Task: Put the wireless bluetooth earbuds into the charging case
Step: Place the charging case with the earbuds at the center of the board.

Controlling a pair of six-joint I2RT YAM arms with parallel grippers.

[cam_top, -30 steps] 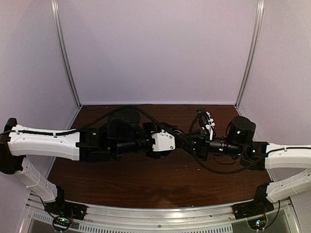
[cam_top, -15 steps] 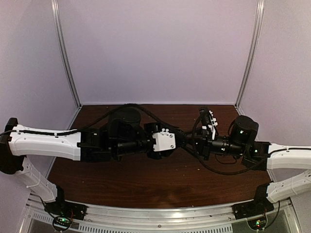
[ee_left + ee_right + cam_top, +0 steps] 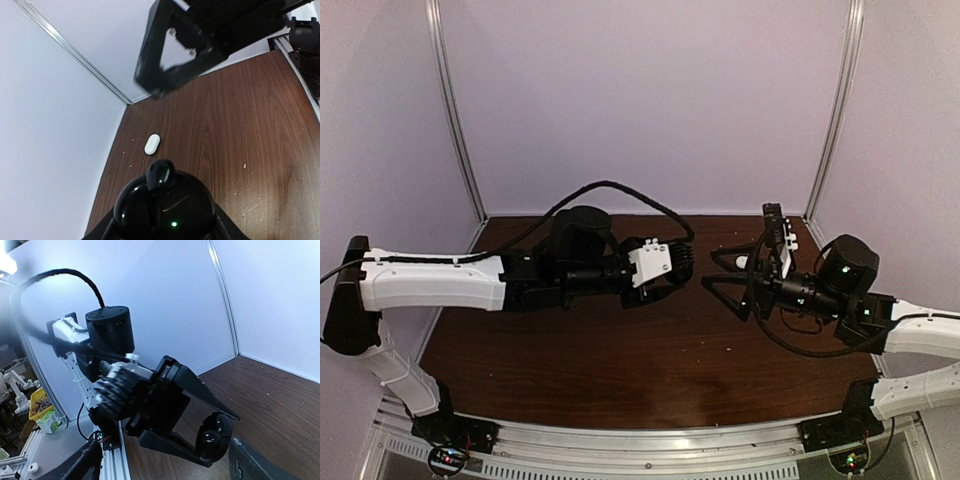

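My left gripper (image 3: 165, 231) is shut on a glossy black round charging case (image 3: 165, 210) with a green light on its face. A black earbud (image 3: 160, 174) sits in the case's upper edge, partly sticking out. The right wrist view shows that case (image 3: 216, 436) held edge-on between the left gripper's black fingers (image 3: 210, 395). My right gripper (image 3: 709, 268) hangs open and empty, a short gap to the right of the left gripper (image 3: 678, 262). In the left wrist view it is the black triangular right gripper (image 3: 175, 55) above the table.
A small white oval object (image 3: 152, 144) lies on the brown table (image 3: 250, 130) near the back wall. Pale crumbs dot the wood. The enclosure's white walls and metal corner posts (image 3: 455, 110) close in three sides.
The right gripper went from shut to open and drew back to the right, away from the left gripper. The left gripper, still holding the case, shifted slightly toward the back.
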